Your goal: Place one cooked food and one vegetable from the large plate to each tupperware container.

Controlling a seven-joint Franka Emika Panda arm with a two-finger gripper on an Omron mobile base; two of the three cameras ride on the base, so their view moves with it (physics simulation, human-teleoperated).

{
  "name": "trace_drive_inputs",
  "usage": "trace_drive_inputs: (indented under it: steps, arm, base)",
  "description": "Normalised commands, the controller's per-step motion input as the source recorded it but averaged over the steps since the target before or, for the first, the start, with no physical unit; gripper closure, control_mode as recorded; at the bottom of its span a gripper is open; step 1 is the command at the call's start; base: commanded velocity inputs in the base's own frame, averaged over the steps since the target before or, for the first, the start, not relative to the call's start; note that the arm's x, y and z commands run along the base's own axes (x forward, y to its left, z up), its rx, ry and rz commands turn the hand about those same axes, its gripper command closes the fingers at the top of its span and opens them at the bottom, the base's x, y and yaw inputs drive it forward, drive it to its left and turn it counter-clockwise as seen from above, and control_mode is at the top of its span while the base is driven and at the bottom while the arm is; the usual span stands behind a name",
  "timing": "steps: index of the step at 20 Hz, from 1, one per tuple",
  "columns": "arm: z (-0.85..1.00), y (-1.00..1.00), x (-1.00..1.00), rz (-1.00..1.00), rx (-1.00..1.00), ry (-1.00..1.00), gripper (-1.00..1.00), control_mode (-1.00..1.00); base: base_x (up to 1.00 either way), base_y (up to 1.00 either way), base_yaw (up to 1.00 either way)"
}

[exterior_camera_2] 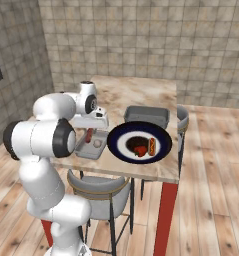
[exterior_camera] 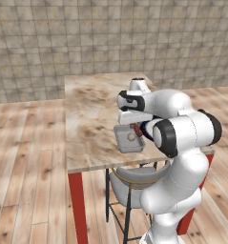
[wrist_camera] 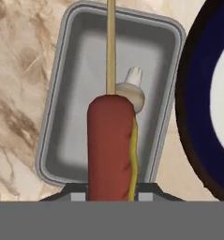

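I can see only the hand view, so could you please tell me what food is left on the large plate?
Observer: In the right base view, the large plate holds three pieces near its centre, a dark brown piece, a red piece and an orange-brown piece.
Operator: Thank you. Where is the second container?
Observer: The second tupperware container sits just beyond the plate, farther from the robot. From here I see no food in it.
Operator: And where on the table is the pincer working?
Observer: The pincer, shut on the skewered sausage, hangs over the first container, which lies by the table's near edge, above a grey chair.
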Motion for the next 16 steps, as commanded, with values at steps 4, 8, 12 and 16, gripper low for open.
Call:
trace_drive_inputs:
  steps: [4,8,12,16]
  arm:
    - [-0.21,0.05,0.06,-0.24,0.00,0.00,1.00,-1.00]
    - [-0.26,0.00,0.14,-0.30,0.00,-0.02,1.00,-1.00]
    - [-0.25,0.03,0.10,-0.31,0.00,-0.09,1.00,-1.00]
    - [-0.06,0.03,0.08,-0.17,-0.04,-0.21,1.00,-1.00]
  base:
    - [0.00,0.00,0.00]
    - [0.00,0.00,0.00]
    - [0.00,0.00,0.00]
    - [0.00,0.00,0.00]
